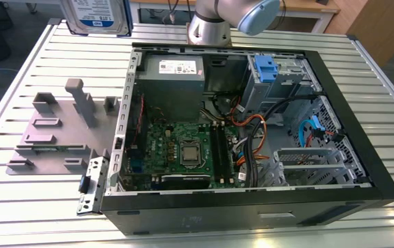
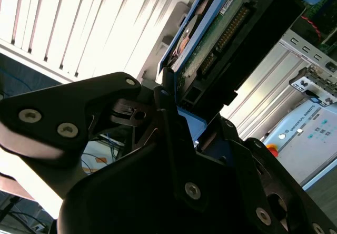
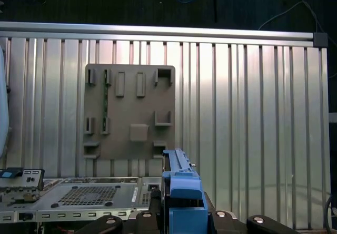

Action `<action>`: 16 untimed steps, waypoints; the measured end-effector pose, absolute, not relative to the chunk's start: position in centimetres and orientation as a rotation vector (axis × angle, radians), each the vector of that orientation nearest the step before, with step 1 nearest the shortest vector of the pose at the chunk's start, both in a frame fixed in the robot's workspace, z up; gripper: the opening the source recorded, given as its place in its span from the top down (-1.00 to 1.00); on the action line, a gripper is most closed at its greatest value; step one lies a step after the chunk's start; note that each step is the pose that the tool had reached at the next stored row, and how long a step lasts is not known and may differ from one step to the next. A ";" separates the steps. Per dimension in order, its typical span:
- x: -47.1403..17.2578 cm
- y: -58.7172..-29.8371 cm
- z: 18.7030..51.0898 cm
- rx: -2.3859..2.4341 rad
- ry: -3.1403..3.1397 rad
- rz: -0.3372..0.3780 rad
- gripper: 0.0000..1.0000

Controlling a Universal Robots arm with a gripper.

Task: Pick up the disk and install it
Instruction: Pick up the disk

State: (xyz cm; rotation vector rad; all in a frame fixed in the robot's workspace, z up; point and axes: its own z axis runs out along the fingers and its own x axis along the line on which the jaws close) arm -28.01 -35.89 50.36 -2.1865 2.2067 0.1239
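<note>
The disk [image 1: 97, 18], a silver hard drive with a white-and-blue label, hangs in the air above the table's far edge, toward the exterior view's left of the open computer case [image 1: 252, 212]. My gripper [image 2: 171, 99] is shut on it. In the second wrist view the disk's [image 2: 218, 31] green circuit board and blue side bracket rise from between the black fingers [image 2: 105, 99]. In the first wrist view the blue bracket [image 3: 181, 189] stands edge-on between them. A drive bay with a blue latch [image 1: 266, 67] sits in the case's far corner.
A grey fixture plate [image 1: 52, 132] with raised holders lies on the slatted table at the exterior view's left of the case. Inside the case are a grey power supply [image 1: 172, 75], a green motherboard [image 1: 183, 150] and loose cables [image 1: 252, 129]. The arm's base [image 1: 210, 26] stands behind the case.
</note>
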 end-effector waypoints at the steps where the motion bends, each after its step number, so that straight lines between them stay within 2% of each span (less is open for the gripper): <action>1: -28.0 -35.9 50.4 -2.187 2.207 0.124 0.26; 16: -27.5 -35.9 50.4 -2.187 2.207 0.124 0.26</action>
